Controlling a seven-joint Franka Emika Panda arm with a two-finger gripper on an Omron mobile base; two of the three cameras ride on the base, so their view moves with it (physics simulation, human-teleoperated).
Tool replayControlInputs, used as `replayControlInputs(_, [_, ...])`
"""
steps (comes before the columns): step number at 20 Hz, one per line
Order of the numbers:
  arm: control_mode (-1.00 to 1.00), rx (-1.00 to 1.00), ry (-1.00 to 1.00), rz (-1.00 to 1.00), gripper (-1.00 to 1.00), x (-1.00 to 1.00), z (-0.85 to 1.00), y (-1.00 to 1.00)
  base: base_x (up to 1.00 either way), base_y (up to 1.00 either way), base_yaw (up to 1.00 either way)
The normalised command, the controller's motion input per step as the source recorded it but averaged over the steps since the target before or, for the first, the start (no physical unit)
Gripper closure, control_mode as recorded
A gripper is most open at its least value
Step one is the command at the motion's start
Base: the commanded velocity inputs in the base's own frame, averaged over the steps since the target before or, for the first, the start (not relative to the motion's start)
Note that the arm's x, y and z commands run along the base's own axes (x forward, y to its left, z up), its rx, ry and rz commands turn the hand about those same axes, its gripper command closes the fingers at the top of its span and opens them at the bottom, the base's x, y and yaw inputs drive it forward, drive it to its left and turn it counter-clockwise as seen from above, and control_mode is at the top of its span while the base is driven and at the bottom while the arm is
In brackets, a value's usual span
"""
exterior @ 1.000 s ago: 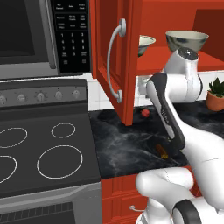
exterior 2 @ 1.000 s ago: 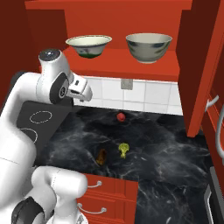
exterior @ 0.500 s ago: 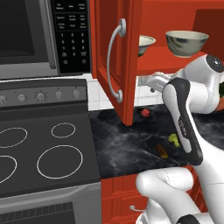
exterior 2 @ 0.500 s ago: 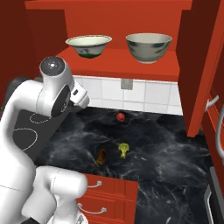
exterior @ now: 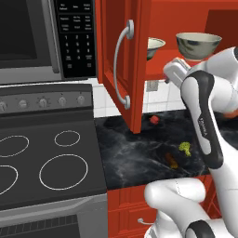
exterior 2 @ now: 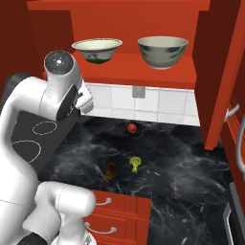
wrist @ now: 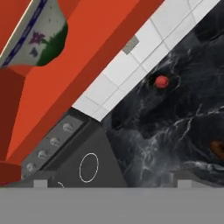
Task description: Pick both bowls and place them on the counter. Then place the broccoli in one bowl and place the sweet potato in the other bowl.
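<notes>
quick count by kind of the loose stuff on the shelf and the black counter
bowls: 2, shallow bowl and deep bowl, both on the shelf
broccoli: 1
sweet potato: 1
small red item: 1
total: 5

Arm raised, elbow bent; gripper wide apart, empty.

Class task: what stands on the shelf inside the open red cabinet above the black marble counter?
Two round ceramic bowls: a shallower whitish bowl and a deeper grey-mottled bowl stand apart on the red shelf. Their rims hide whatever may lie inside.
</notes>
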Motion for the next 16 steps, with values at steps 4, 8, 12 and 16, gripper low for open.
replayControlInputs(4, [-1.00, 0.18, 0.07, -0.17, -1.00, 0.03, 0.46, -0.09, 0.00, 0.00, 0.00])
replayControlInputs(8, [-1.00, 0.25, 0.06, -0.12, -1.00, 0.00, 0.41, -0.14, 0.00, 0.00, 0.00])
replayControlInputs(12, [-1.00, 0.23, 0.00, 0.00, -1.00, 0.05, 0.30, -0.02, 0.00, 0.00, 0.00])
replayControlInputs(16, [-1.00, 0.21, 0.00, 0.00, -1.00, 0.13, 0.26, 0.00, 0.00, 0.00, 0.00])
